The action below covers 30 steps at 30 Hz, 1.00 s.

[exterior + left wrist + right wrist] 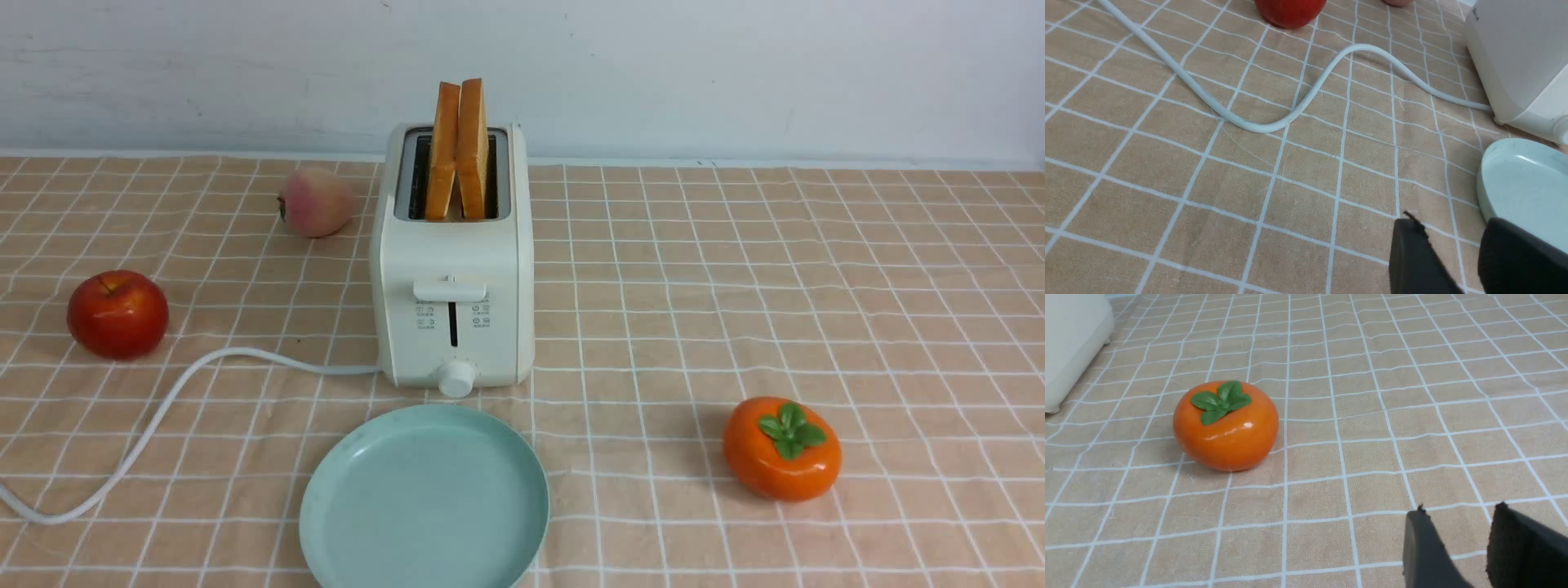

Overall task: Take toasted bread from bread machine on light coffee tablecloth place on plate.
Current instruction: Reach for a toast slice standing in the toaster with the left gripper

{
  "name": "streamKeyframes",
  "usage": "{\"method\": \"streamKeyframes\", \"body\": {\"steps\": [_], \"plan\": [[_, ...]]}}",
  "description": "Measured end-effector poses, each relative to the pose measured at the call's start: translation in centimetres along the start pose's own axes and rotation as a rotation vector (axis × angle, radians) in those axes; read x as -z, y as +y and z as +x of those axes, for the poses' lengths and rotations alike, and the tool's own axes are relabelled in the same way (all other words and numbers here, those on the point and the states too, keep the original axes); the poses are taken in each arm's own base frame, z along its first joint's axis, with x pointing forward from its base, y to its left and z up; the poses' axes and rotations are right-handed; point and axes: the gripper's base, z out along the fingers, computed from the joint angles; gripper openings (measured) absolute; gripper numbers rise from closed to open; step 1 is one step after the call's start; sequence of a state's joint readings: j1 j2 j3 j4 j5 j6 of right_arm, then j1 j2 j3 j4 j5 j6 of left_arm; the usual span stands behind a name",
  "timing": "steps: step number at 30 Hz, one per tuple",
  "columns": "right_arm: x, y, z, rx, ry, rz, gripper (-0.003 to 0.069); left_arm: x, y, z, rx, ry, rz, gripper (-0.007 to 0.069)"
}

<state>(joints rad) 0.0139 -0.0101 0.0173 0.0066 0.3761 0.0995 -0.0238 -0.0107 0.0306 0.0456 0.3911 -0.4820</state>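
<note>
Two golden-brown slices of toasted bread (457, 151) stand upright, slightly tilted, in the cream-white bread machine (453, 269); the round pale-teal plate (424, 498) lies before it on the light coffee tablecloth (653, 327).

The front view cuts off the plate's (424, 498) near rim.

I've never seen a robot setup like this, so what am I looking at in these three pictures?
It's a two-armed robot. One picture looks forward from between its arms; the others come from its wrists. On the checked cloth stand a white toaster with two toast slices poking up, a bare green plate nearer the robot, a red apple, a peach and an orange persimmon. The left gripper and right gripper each show dark fingers standing apart, with nothing held. The toast presumably goes onto the plate.
</note>
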Motion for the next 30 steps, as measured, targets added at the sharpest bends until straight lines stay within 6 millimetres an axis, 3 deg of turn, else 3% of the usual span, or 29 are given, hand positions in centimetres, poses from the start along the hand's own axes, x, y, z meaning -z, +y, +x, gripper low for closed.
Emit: {"method": "streamKeyframes", "body": {"steps": [21,30], "plan": [[0.0,0.0,0.0,0.0,0.0,0.0,0.024,0.0,-0.1,-0.2,0.003,-0.024,0.014,0.0238],[0.0,0.0,0.0,0.006,0.001,0.003,0.024,0.3,-1.2,-1.8,0.178,-0.19,0.155,0.0238]]}}
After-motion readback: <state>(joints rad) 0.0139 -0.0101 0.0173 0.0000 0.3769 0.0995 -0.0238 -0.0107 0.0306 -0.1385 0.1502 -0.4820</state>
